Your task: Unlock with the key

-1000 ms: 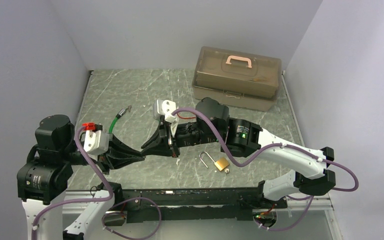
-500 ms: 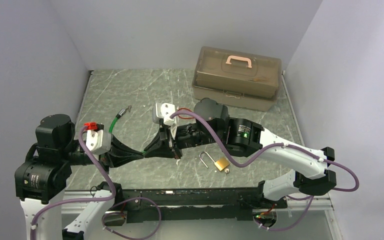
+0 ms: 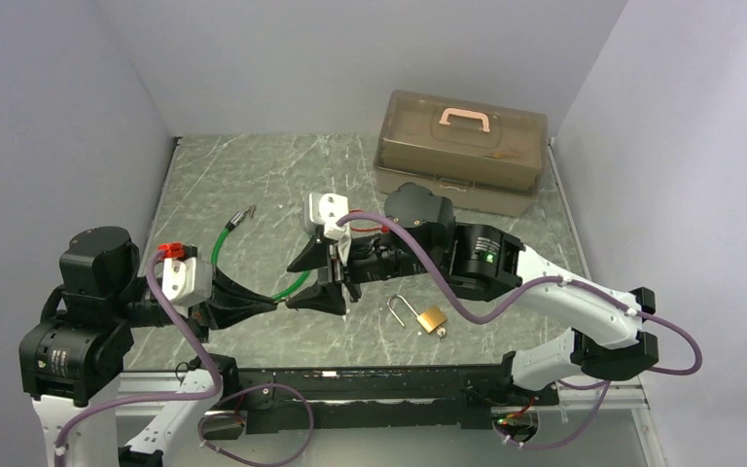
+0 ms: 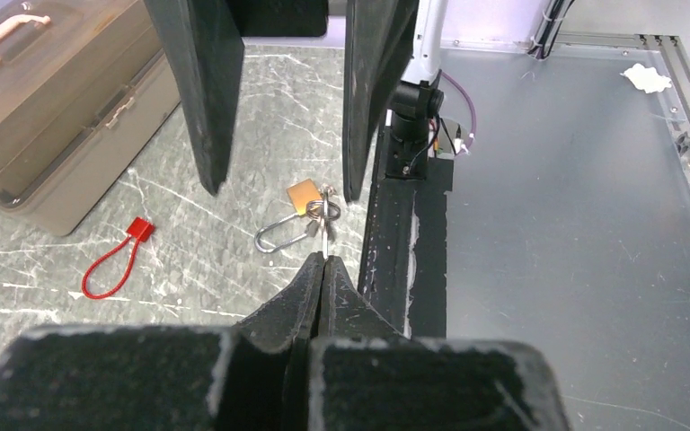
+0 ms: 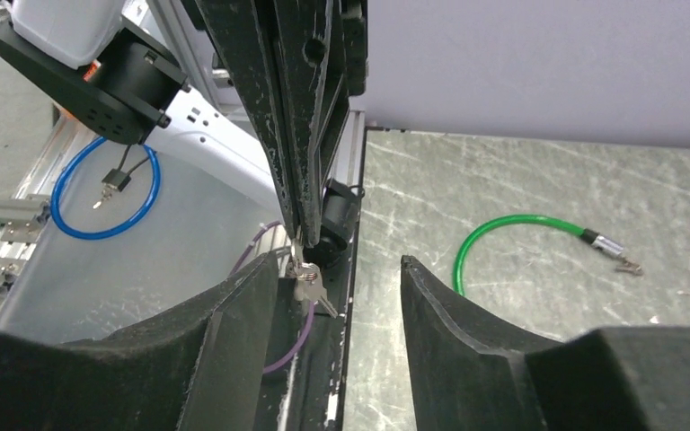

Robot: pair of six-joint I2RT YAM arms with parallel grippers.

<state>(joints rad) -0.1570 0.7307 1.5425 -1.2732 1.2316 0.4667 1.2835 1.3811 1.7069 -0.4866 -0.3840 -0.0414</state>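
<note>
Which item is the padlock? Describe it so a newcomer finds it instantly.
From the brown toolbox at the far right of the table, come straight toward the near edge. The padlock lies on the marble just nearer than the right arm. It alone is brass with a silver shackle; the green cable and red loop are cords.

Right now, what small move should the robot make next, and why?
Probably draw the right gripper back, clear of the key. The left gripper is shut on the key, and the right jaws stand open either side of it. The brass padlock lies unheld nearby.
</note>
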